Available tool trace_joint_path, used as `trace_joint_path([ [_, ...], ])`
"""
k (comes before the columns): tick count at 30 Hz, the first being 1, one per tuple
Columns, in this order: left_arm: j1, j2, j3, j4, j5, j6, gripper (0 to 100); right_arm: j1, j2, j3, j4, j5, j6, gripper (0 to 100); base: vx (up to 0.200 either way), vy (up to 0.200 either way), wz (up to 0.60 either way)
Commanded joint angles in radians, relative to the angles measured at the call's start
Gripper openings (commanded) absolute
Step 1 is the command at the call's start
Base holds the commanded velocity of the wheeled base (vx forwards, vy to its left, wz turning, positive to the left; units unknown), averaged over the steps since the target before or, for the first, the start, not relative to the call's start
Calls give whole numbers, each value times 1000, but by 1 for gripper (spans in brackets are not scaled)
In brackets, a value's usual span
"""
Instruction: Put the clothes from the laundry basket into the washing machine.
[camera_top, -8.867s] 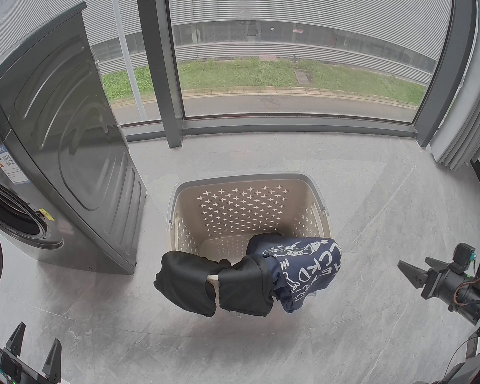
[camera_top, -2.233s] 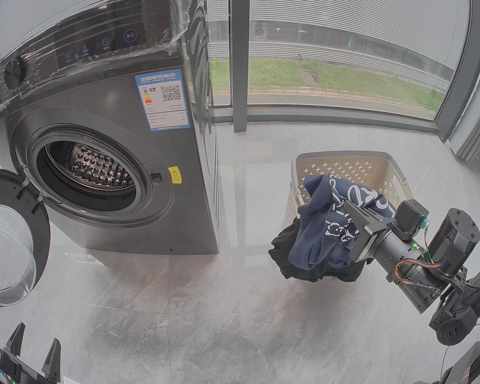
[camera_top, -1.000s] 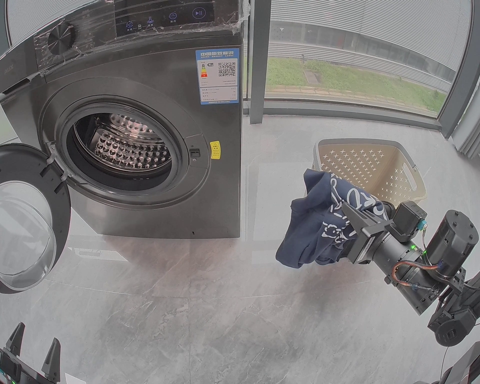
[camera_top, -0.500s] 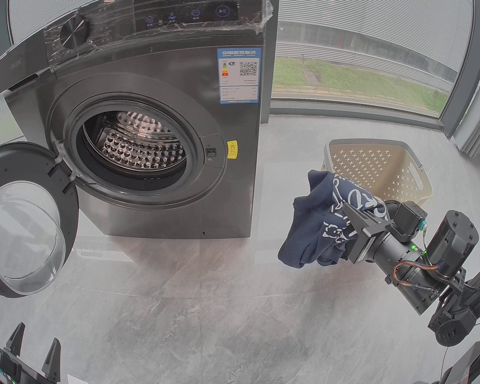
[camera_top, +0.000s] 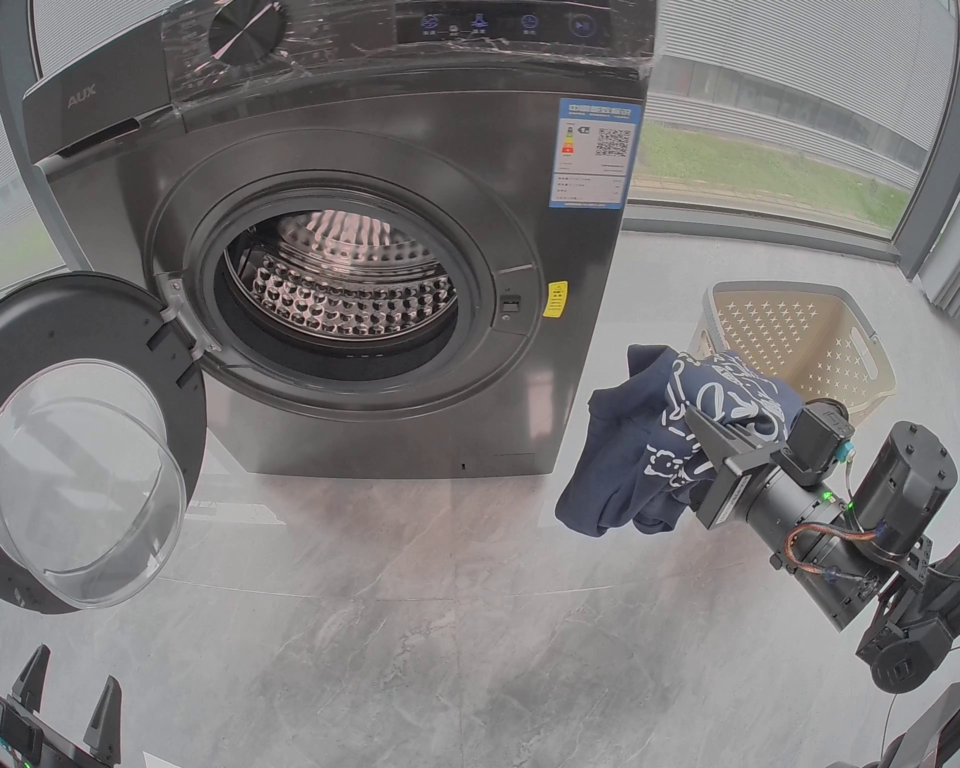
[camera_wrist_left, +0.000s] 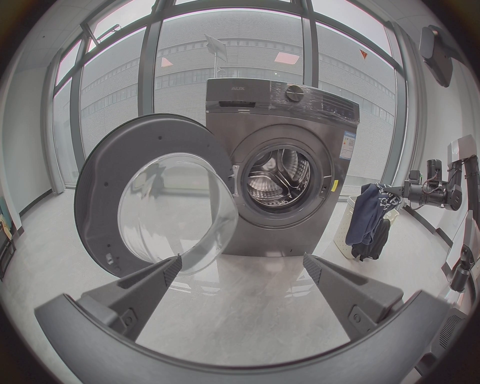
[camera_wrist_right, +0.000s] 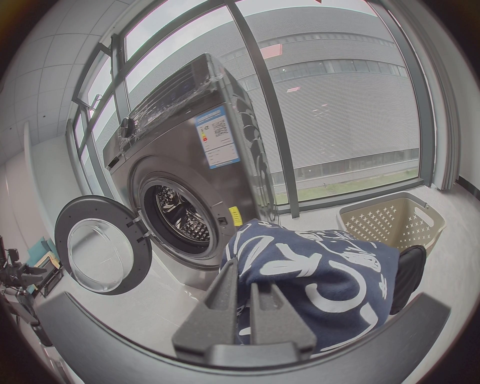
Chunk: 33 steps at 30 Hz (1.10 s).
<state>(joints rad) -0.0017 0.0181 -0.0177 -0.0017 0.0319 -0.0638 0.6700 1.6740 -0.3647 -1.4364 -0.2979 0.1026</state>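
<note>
Navy printed shirt (camera_top: 640, 440) held aloft before the open washing machine (camera_top: 520, 160).
Right gripper (camera_top: 705, 430) clamped on it near the laundry basket (camera_top: 800, 330); left gripper (camera_wrist_left: 241, 259) low, fingers apart.

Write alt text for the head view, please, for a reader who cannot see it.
The right gripper holds a navy printed shirt off the floor beside a beige laundry basket, right of a grey washing machine. The machine's round door stands wide open at the left, showing the steel drum. The left gripper sits open at the lower left corner.
</note>
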Motion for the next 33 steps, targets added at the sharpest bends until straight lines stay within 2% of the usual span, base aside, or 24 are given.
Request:
trace_joint_path([
  [1,0,-9,16,-1,0,1,100,-3,1,0,4,-1,2,0,0,200,0],
  [7,0,-9,16,0,0,-1,100,-10,1,-2,8,-1,6,0,0,0,0],
  [19,0,-9,16,0,0,-1,100,-12,1,-2,8,-1,6,0,-200,0,0],
  [25,0,-9,16,0,0,-1,100,-12,1,0,8,-1,6,0,0,0,0],
  [33,0,-9,16,0,0,-1,100,-12,1,0,8,-1,8,0,0,200,0],
])
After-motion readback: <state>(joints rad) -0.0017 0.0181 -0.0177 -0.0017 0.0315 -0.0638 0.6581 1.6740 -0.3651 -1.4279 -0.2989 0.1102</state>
